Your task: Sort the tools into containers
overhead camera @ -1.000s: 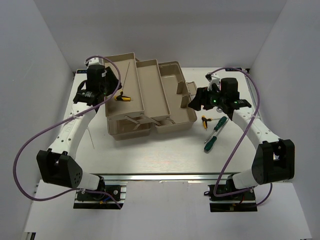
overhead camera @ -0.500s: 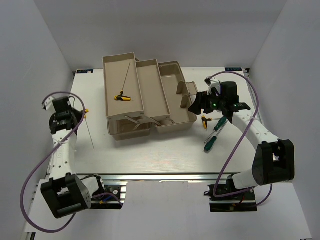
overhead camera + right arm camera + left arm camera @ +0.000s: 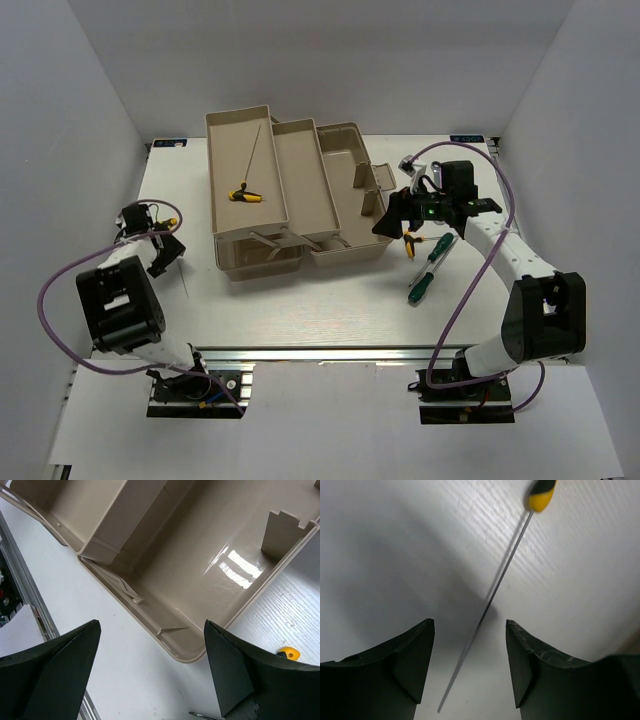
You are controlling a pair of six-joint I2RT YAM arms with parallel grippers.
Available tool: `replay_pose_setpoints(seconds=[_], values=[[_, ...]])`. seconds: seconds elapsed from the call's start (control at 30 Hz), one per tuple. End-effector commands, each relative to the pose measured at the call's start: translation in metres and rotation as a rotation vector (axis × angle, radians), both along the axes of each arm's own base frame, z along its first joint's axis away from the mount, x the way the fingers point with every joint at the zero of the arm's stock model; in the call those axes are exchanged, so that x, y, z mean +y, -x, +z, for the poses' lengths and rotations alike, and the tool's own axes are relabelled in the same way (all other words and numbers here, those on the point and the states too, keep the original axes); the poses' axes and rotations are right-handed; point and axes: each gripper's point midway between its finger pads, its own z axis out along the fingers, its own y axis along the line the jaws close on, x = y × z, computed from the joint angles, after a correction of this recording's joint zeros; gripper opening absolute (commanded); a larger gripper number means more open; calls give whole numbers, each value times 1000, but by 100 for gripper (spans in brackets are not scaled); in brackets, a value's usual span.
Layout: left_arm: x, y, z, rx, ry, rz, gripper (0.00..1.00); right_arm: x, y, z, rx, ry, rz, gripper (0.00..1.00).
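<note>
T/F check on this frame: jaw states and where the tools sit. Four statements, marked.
1. The left gripper has its jaws open, with the shaft of a loose hex key lying on the table between them. True.
2. The right gripper holds a screwdriver. False: its jaws are open and empty, by the toolbox base.
3. A second hex key lies in the leftmost tray. True.
4. Both green-handled screwdrivers are in the toolbox base. False: they lie on the table, right of it.

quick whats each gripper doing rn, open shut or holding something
Left gripper: open, empty, straddling the thin shaft of the hex key.
Right gripper: open, empty, over the near wall of the toolbox.
</note>
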Motion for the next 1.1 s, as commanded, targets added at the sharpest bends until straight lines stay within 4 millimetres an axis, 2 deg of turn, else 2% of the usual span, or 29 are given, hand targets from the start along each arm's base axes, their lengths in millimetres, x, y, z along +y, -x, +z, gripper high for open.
replay_pose_setpoints(seconds=[0.0, 0.03, 0.07, 0.13, 0.17, 0.37, 0.43, 0.6, 0.63, 0.77, 0.87, 0.9, 1.0, 1.07], values=[[23, -30, 15, -56, -106, -41, 69, 1, -2, 18, -69, -22, 42, 89], [29, -38, 19, -66, -136, -57, 69, 0, -3, 19, -72, -20, 40, 89], [31, -41, 12, -52, -140, -64, 69, -1, -4, 19, -71, -21, 38, 89], [38, -54, 16, -74, -170, -78, 69, -2, -6, 17, -62, -19, 34, 89], [40, -57, 11, -70, -174, -86, 69, -3, -8, 17, -59, -20, 28, 89], [46, -95, 11, -116, -201, -147, 68, -5, -21, 18, -45, -24, 14, 89], [43, -102, 0, -99, -195, -169, 67, -4, -26, 20, -43, -26, 12, 89], [42, -122, 1, -125, -217, -187, 64, -8, -36, 21, -36, -26, -1, 89], [42, -122, -4, -108, -210, -186, 63, -8, -38, 22, -38, -28, -4, 89], [41, -127, 1, -118, -236, -175, 60, -7, -41, 23, -30, -37, -4, 89], [40, -125, -1, -100, -258, -169, 56, -7, -44, 25, -30, -39, -6, 89], [41, -125, -1, -99, -265, -163, 50, -7, -44, 26, -32, -41, -7, 89], [41, -126, -1, -95, -268, -159, 41, -8, -46, 28, -32, -48, -9, 89], [39, -127, -1, -94, -268, -163, 30, -10, -46, 28, -30, -50, -11, 89]])
